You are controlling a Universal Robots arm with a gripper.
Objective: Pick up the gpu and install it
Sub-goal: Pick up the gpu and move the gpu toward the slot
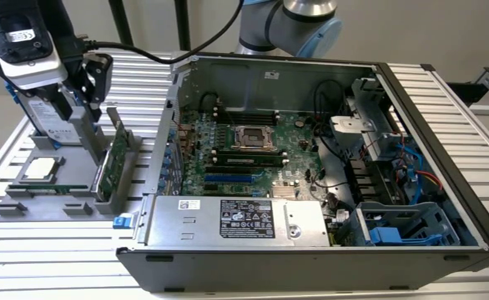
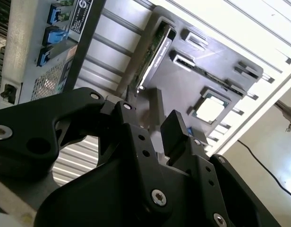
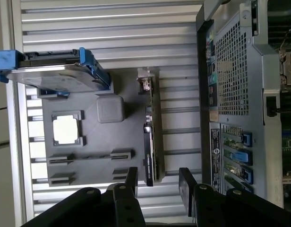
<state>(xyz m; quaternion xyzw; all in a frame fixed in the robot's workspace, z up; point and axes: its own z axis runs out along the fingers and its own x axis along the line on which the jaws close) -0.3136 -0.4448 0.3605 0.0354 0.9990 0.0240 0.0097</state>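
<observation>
1. The gripper [image 3: 158, 177] hangs over the grey parts holder [image 3: 96, 142] at the exterior view's left. Its two black fingers [image 3: 132, 176] are spread apart, and nothing is held between them.
2. The gpu [image 3: 152, 137] stands on its long edge in a slot of the holder, just below the gripper. In the first wrist view its near end lies in line with the gap between the fingers. No contact between finger and card can be seen.
3. Judged status: the pick-up has not been made. The card sits in the holder, so both lifting and installation are outstanding.
4. Further along the holder lie a square processor chip [image 3: 66, 128] in its recess and a silver hard drive [image 3: 55, 75] in a blue frame. Neither is between the fingers.
5. Beside the holder, on the slatted table [image 1: 52, 250], lies the open computer case [image 1: 311, 269].
6. Inside the case the motherboard [image 1: 244, 150] is exposed. The blue expansion slot [image 1: 227, 178] near the power supply [image 1: 236, 219] carries no card, which confirms that installation has not been done.
</observation>
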